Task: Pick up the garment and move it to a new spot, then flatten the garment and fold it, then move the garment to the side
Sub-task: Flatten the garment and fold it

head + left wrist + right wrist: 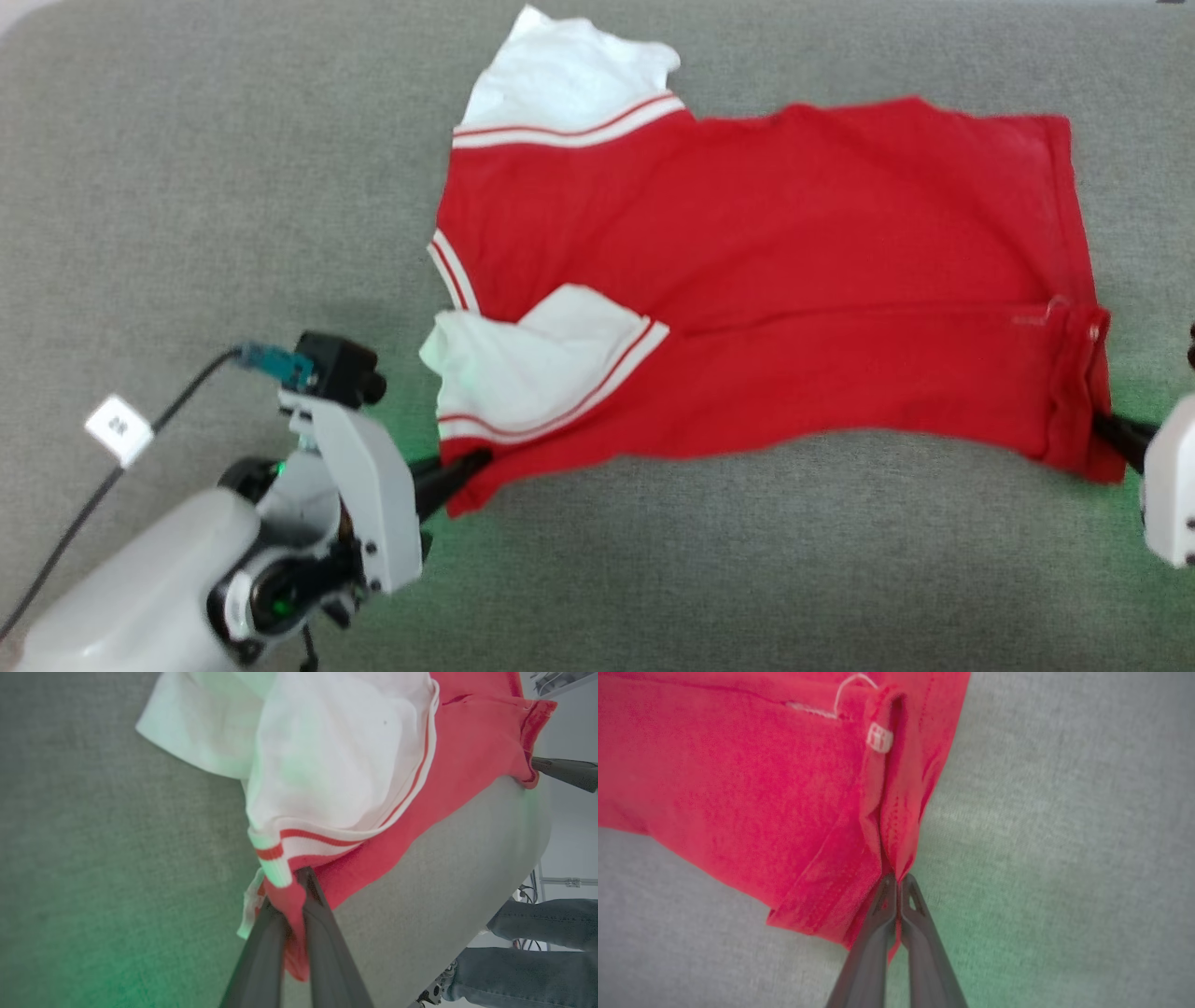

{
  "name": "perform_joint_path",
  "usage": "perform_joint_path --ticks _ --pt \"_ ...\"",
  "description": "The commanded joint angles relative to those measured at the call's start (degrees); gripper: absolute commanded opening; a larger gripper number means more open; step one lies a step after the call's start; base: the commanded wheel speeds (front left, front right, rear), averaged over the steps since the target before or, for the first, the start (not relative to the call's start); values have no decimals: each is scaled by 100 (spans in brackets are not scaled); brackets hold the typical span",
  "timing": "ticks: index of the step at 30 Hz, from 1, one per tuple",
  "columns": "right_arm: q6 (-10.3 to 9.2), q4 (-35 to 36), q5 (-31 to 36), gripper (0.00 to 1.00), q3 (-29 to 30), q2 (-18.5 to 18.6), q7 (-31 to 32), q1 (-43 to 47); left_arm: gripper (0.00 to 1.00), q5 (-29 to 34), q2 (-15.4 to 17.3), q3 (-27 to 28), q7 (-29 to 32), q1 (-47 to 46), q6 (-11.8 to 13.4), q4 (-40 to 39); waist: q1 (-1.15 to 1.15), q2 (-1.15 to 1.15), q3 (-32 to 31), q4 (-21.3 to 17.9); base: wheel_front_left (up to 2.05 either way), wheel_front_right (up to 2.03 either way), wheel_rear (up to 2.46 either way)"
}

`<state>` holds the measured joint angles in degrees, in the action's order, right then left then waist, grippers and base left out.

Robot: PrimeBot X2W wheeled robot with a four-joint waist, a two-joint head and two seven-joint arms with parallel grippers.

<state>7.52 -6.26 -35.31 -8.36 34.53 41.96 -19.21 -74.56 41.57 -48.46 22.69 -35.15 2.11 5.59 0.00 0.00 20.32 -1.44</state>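
The grey padded table carried the garment, spread sideways across its middle with its collar end toward the robot's left. The left gripper was pinched shut on the red corner below the near white sleeve. The right gripper was clamped tight on the hem corner. To fold cleanly, I'd judge both should rise evenly, keeping that near edge taut.

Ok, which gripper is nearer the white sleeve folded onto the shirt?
Left. The left gripper pinches the garment just beside that sleeve; the right gripper pinches its opposite end, across the whole body.
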Motion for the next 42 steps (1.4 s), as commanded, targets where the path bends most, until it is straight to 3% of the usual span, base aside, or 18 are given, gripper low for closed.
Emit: perform_joint_path --ticks 1,9,10,11,12,13,14,15,16,24,31,36,42 --pt "-6 153 -48 0 112 28 72 271 0 40 100 -26 -46 203 77 -177 0 0 -23 26 0 0 0" --pt "-6 1183 -50 0 753 -148 373 1348 0 12 401 13 -453 932 493 -1125 0 0 -106 53 0 0 0" --pt "-5 1273 -12 9 826 -187 345 1401 0 1 409 26 -514 989 526 -1195 0 0 -118 64 0 0 0" --pt "-6 1329 27 48 923 -239 303 1434 0 0 415 59 -585 1035 567 -1243 0 0 -131 76 0 0 0" --pt "-6 1329 27 48 923 -239 303 1434 0 0 415 59 -585 1035 567 -1243 0 0 -131 76 0 0 0" --pt "-6 1390 78 100 981 -286 249 1457 11 0 418 109 -680 1078 610 -1274 0 0 -140 88 0 0 0" --pt "-6 1453 131 100 1042 -343 172 1454 34 -7 407 166 -790 1114 646 -1301 0 0 -151 100 0 0 0" --pt "-6 1499 176 100 1108 -412 86 1432 76 -16 399 226 -901 1152 674 -1318 0 0 -163 111 0 0 0" --pt "-6 1543 223 100 1188 -492 -27 1392 100 -24 394 288 -1015 1189 703 -1336 0 0 -174 122 0 0 0" --pt "-5 1604 718 100 1300 -1301 -1609 1025 100 30 211 1002 -2152 1139 845 -1158 0 0 -214 178 0 0 0" --pt "-6 1208 1105 100 997 -1974 -3135 504 100 681 30 1203 -2597 163 931 -260 0 0 -95 -120 0 0 0" --pt "-6 1065 1229 100 700 -2154 -3730 251 100 1180 -137 1102 -2371 -1139 696 775 0 0 143 -521 0 0 0" --pt "-6 975 1169 100 473 -2333 -4089 141 100 1477 -208 899 -1716 -2546 156 2366 0 0 463 -1233 0 0 0"
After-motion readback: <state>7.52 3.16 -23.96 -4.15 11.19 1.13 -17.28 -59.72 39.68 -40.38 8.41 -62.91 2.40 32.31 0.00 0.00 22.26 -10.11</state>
